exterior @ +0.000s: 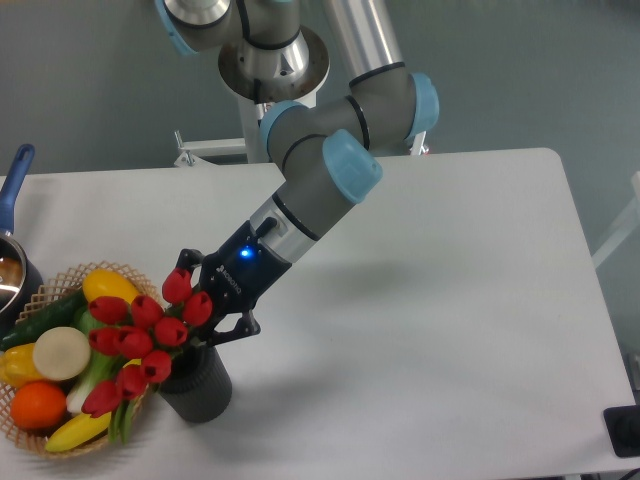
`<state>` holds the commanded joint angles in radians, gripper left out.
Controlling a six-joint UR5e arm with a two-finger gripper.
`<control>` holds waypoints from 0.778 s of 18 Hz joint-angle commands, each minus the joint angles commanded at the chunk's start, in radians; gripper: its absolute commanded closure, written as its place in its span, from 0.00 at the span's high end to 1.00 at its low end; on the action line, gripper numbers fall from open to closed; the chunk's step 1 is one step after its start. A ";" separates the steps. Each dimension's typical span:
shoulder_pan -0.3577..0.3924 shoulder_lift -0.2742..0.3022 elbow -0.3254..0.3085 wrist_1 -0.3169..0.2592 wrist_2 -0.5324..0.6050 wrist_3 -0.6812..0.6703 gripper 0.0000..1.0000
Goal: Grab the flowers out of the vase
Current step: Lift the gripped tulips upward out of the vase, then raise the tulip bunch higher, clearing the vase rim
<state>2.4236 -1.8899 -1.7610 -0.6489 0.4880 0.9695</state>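
The gripper [203, 315] is closing around the flowers [140, 335] just above the vase [198, 385]. The flowers are leaning over the basket [50, 290] beside the vase.

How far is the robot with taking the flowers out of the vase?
Done: the gripper has reached the flowers and sits at the bunch, just above the vase. In hand: the grasp; whether the gripper has closed on the stems is hidden by the buds. Left: the lift, since the stems are in the vase.
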 joint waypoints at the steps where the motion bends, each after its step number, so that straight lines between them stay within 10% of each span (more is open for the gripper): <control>1: 0.006 0.003 0.000 0.000 -0.017 -0.008 0.36; 14: 0.063 0.065 0.026 0.000 -0.144 -0.087 0.36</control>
<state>2.4866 -1.8254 -1.7350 -0.6489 0.3436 0.8821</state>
